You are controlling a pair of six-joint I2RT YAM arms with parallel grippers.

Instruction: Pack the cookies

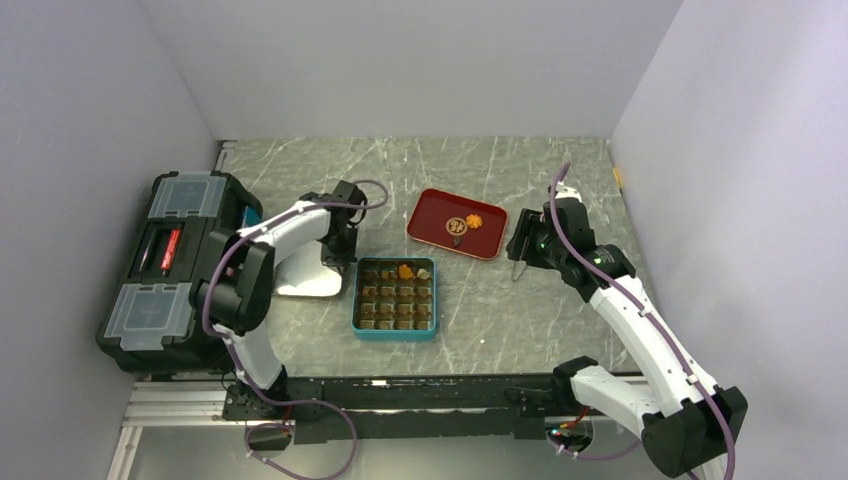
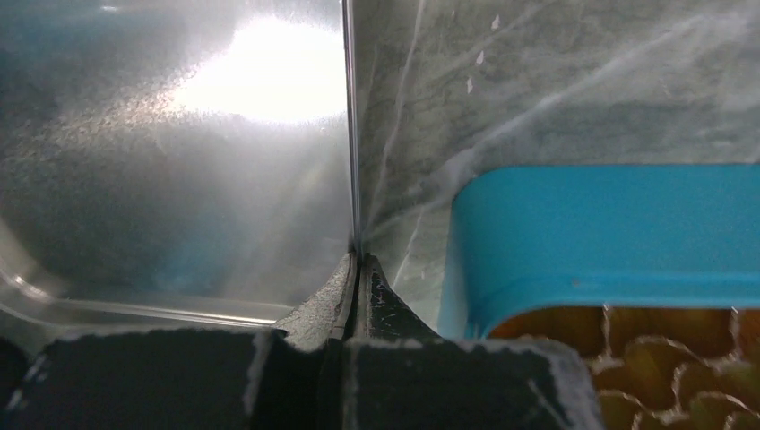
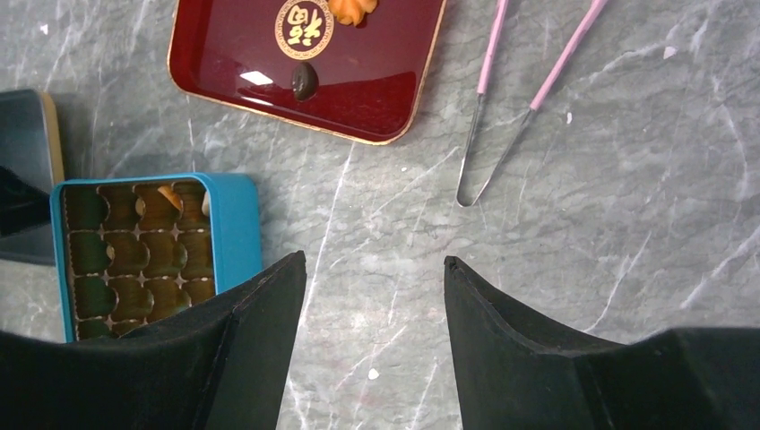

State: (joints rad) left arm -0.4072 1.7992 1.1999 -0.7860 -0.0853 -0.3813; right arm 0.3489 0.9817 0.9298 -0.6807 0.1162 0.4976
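Note:
An orange flower cookie (image 1: 473,220) and a round dark-brown cookie (image 1: 456,227) lie on the red tray (image 1: 435,212). They also show in the right wrist view, the orange one (image 3: 352,9) and the dark one (image 3: 305,81). Another orange cookie (image 1: 405,270) and a pale cream lump (image 1: 423,272) sit in the top row of the teal tin (image 1: 356,300). My left gripper (image 1: 338,250) is shut on the thin edge of the silver tin lid (image 2: 179,134), which stands tilted just left of the tin (image 2: 609,224). My right gripper (image 3: 372,264) is open and empty above the table, right of the tin.
Thin pink-handled tongs (image 3: 489,54) lie on the table right of the red tray (image 3: 233,45), below my right gripper (image 1: 525,242). A black toolbox (image 1: 170,265) stands at the left edge. Grey walls close in the table on three sides.

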